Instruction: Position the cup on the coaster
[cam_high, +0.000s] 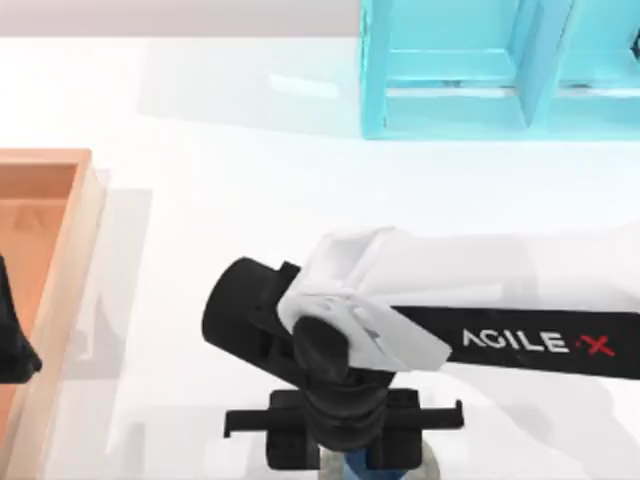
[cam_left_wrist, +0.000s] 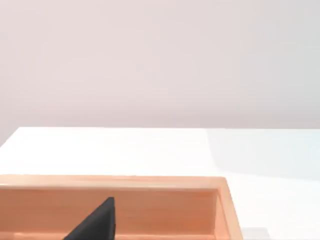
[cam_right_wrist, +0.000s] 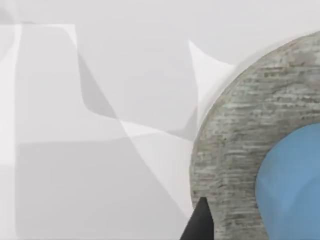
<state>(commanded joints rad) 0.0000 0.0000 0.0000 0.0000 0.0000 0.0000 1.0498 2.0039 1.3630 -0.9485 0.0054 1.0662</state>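
Right arm w/ AGILE·X lettering spans the top view from its right edge, and the right gripper (cam_high: 345, 430) points straight down at the near table edge. Blue cup (cam_high: 357, 466) peeks out directly below the jaws, w/ a sliver of grey coaster (cam_high: 428, 466) beside it. Can't tell if the jaws are clenched or released; the wrist hides the tips. Right wrist view: a dark fingertip (cam_right_wrist: 200, 222) sits just off the coaster (cam_right_wrist: 235, 150) rim, and the cup (cam_right_wrist: 292, 190) stands on the speckled disc, inside its rim. Well left of the jaws, the left gripper (cam_high: 12, 340) hangs over an orange wooden tray (cam_high: 70, 270); its finger state isn't visible either. Left wrist view: one dark fingertip (cam_left_wrist: 97, 222) above the tray (cam_left_wrist: 222, 200) interior. Farthest off, beyond the jaws, a light-blue shelf unit (cam_high: 375, 70) stands on the white table (cam_high: 200, 120).
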